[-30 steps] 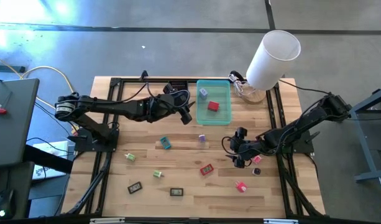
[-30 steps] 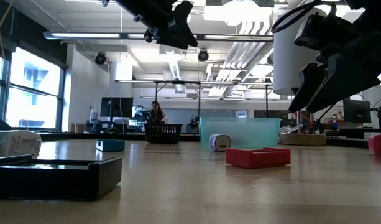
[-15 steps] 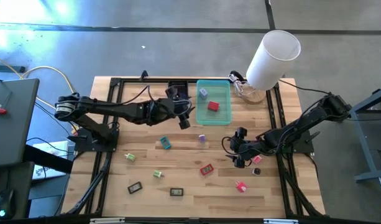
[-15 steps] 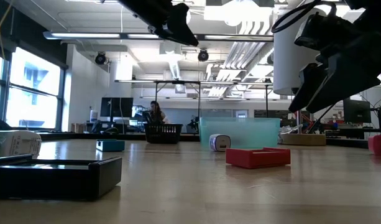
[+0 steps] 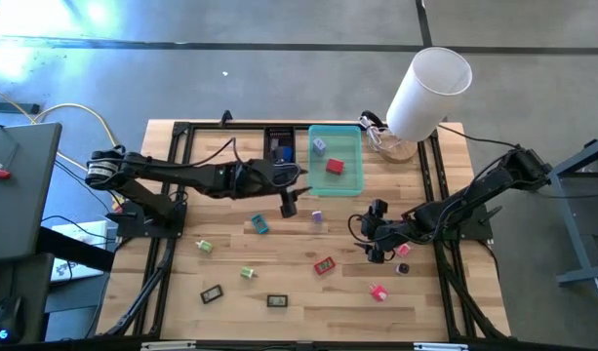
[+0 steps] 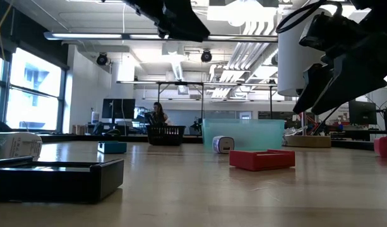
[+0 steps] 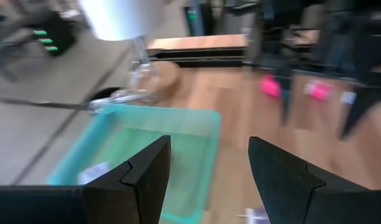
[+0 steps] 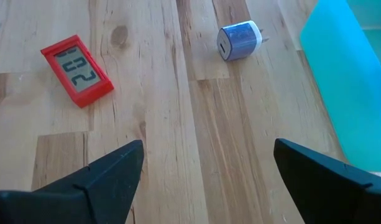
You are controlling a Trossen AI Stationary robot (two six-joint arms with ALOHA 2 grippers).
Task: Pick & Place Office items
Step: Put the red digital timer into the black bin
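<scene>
The left tool (image 5: 288, 203) hung released and empty over the worktop (image 5: 230, 258), at seven o'clock from the teal tray (image 5: 349, 141). The right tool (image 5: 374, 234), also released, hovered at center right. Office items lay scattered: a red clock (image 8: 76, 70) and a purple charger (image 8: 238, 41) near it, others toward six o'clock.

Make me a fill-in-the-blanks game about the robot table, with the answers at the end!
1. The red block lies inside the ____ tray.
2. The red timer shows the digits ____.
3. The left gripper and the right gripper are both open and holding ____.
4. The tall tube at the table's far corner is ____ in colour.

Answers: teal; 202; nothing; white
</scene>
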